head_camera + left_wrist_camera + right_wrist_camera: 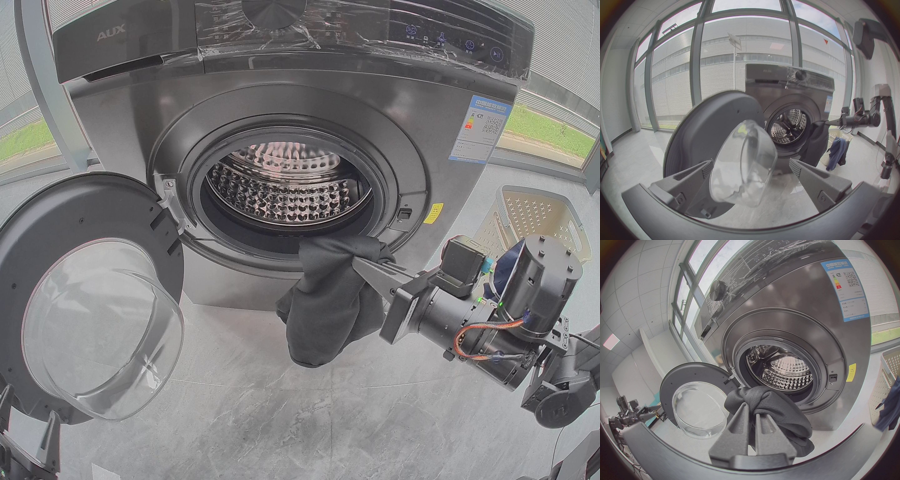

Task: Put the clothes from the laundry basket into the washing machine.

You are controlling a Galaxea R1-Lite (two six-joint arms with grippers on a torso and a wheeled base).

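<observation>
- Your right tool (370,267) is clamped on the dark garment (328,306), which hangs at the lower rim of the washing machine (431,125) opening.
- Your left tool (750,162) is spread apart, near the open door (87,219).

Grey marbled floor (262,406) under the washing machine (375,106), laundry basket (537,215) near its right side.

The head view looks forward and down from close above at the washing machine (287,100), its open door (81,219) on the left and the laundry basket (531,212) far right. The left wrist view sits low on the left, farther back, facing the machine past the door. The right wrist view sits nearest, looking up over the dark garment (768,405) into the drum (784,371). All three share door and drum.
</observation>
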